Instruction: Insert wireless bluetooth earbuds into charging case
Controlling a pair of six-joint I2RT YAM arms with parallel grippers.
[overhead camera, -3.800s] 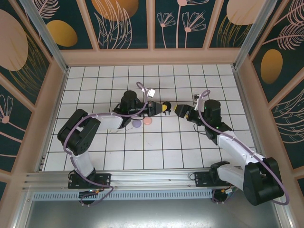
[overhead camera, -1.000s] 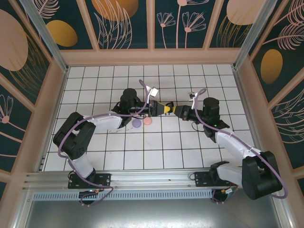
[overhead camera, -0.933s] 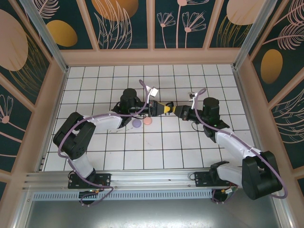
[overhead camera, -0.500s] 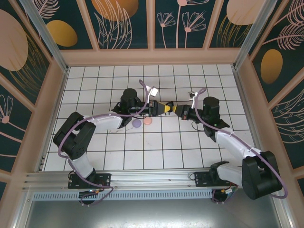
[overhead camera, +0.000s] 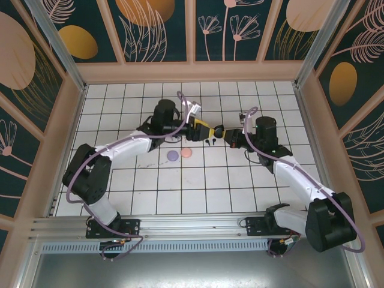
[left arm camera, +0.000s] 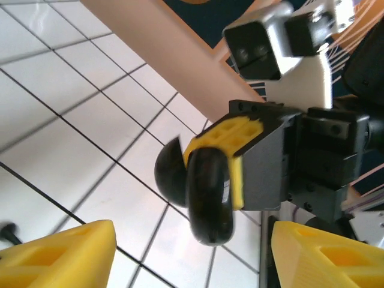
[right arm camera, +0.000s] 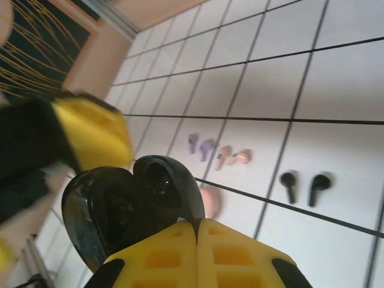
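Now your right gripper [right arm camera: 197, 227] is clamped shut on the black charging case [right arm camera: 129, 207]. The case is open, its two hollow halves spread just past the yellow fingertips. Your left gripper [overhead camera: 204, 127] faces it from the opposite side, jaws spread wide and holding nothing. In the left wrist view the case hangs between and beyond its two yellow fingers [left arm camera: 66, 255] without touching either.

The wireless bluetooth earbuds [overhead camera: 207, 143] lie loose on the worktop [overhead camera: 120, 180], below and ahead of the right gripper. You have a lilac pair [right arm camera: 201, 144], a pink pair [right arm camera: 231, 157] just beside it, and a black pair [right arm camera: 305, 186] a little apart on the next tile. From above, the black pair sits on the tiles just beneath the gap between your two grippers.

A pink round disc [overhead camera: 186, 153] and a lilac round disc [overhead camera: 173, 155] lie side by side on the worktop, on the arm-base side of the left gripper.
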